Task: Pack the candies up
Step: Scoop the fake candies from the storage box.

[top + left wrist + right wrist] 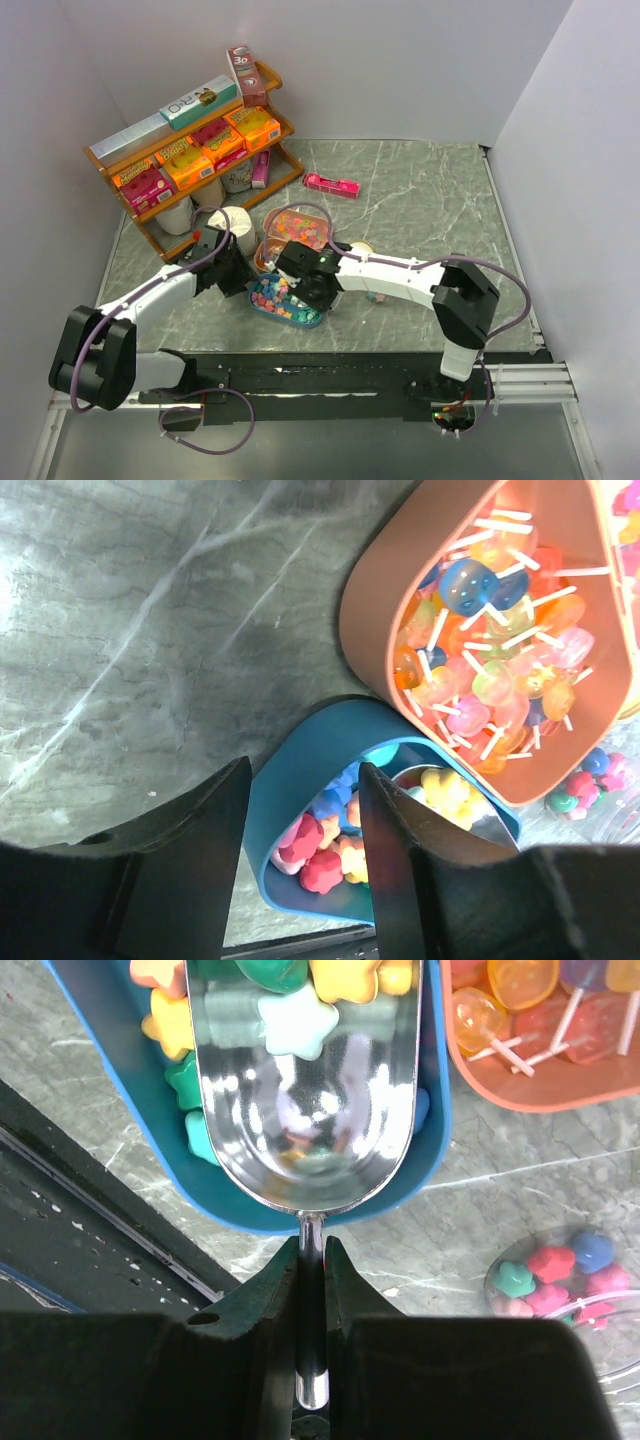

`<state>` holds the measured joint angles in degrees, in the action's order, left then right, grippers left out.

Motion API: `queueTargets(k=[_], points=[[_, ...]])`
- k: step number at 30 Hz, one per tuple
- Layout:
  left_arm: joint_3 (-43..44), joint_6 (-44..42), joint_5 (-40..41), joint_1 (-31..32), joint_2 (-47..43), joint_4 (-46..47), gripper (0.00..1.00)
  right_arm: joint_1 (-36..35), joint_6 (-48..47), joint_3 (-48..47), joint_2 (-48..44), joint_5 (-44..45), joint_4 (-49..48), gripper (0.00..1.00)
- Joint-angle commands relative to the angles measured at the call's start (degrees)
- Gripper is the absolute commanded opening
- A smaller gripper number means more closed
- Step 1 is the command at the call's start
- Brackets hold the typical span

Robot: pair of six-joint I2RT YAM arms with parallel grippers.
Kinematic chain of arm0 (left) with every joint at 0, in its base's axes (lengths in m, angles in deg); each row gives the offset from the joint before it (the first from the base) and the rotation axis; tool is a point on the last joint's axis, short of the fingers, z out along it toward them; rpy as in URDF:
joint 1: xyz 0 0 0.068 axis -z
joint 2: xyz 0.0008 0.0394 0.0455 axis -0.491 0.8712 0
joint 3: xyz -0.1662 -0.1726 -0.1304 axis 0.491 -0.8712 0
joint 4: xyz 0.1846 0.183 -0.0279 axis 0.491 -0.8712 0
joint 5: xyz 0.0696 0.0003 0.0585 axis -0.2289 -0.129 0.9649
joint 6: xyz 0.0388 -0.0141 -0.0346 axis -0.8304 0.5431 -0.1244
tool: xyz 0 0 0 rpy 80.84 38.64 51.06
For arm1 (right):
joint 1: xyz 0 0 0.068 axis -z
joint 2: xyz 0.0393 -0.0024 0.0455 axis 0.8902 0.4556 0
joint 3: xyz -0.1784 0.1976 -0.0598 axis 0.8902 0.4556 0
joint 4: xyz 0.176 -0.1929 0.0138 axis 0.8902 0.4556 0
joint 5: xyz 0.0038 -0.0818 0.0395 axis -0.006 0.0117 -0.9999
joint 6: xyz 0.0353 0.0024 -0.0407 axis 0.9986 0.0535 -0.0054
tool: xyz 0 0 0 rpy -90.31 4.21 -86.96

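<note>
The right tool (312, 1250) was clamped tight on the thin handle of a shiny metal scoop (310, 1110). The scoop's bowl lay inside the blue tray (405, 1180) on the grey marbled counter (520, 1190). The candies (297, 1020), little star and flower shapes in white, green, yellow, pink and blue, filled that tray, and a few sat at the mouth of the scoop. The left tool (303, 778) had its fingers apart, straddling a corner of the tray's wall, one finger outside and the other over the sweets. I could not tell whether either pressed on it. Just beside the blue tray stood an orange tray (365, 610) heaped with lollipops (500, 640). A clear tub (600, 1335) nearby held a handful more candies.
</note>
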<state>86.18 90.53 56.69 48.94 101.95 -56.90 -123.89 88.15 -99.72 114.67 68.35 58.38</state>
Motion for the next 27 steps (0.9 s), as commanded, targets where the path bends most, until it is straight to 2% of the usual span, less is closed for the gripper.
queueTargets(k=[1,16,27], points=[[2.58,-0.46,1.37,-0.19,-2.28,-0.6,0.54,-0.35,0.53,1.65,-5.51,1.48,-3.42,0.0],[4.59,-0.89,3.13,-0.19,-4.92,-3.51,0.6,-2.29,4.74,7.71,-16.49,4.64,-3.6,0.0],[6.97,-2.04,4.88,-0.19,-6.07,-4.48,0.73,-2.11,15.36,13.25,-28.54,11.22,1.48,0.0]])
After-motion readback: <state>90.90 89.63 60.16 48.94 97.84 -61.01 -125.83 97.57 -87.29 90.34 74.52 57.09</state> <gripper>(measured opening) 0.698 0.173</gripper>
